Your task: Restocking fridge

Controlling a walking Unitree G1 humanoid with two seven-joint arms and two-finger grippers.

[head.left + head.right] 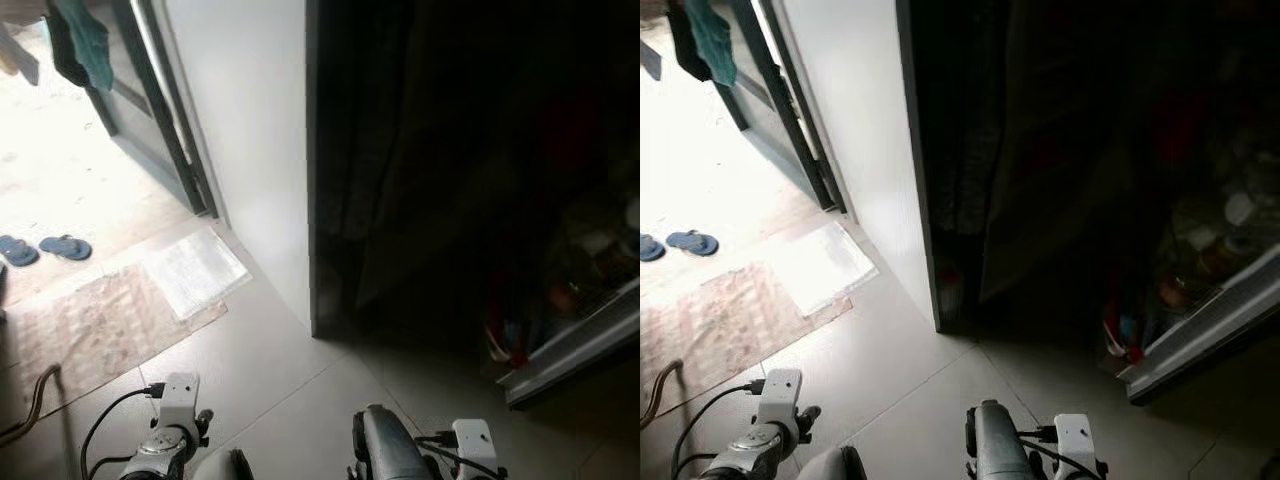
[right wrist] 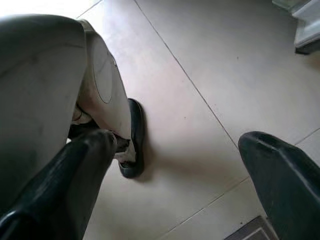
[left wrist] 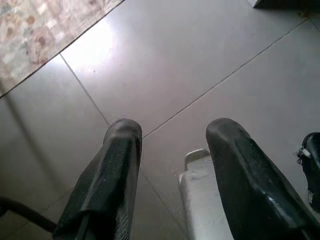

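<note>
Tiled floor with mat, sandals

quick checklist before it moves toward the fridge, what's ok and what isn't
1. Left gripper empty, fingers apart over bare tiles: ok.
2. Right gripper empty, fingers apart, pointing at the floor: ok.
3. Tiled floor between robot and the dark opening free of obstacles: ok.
4. Open fridge door with shelf items to the right: ok, but contents too dark to identify.
5. Item to restock in hand: not ok, neither gripper holds anything.
6. Mat and slippers lie off to the left, out of the path: ok.
</note>
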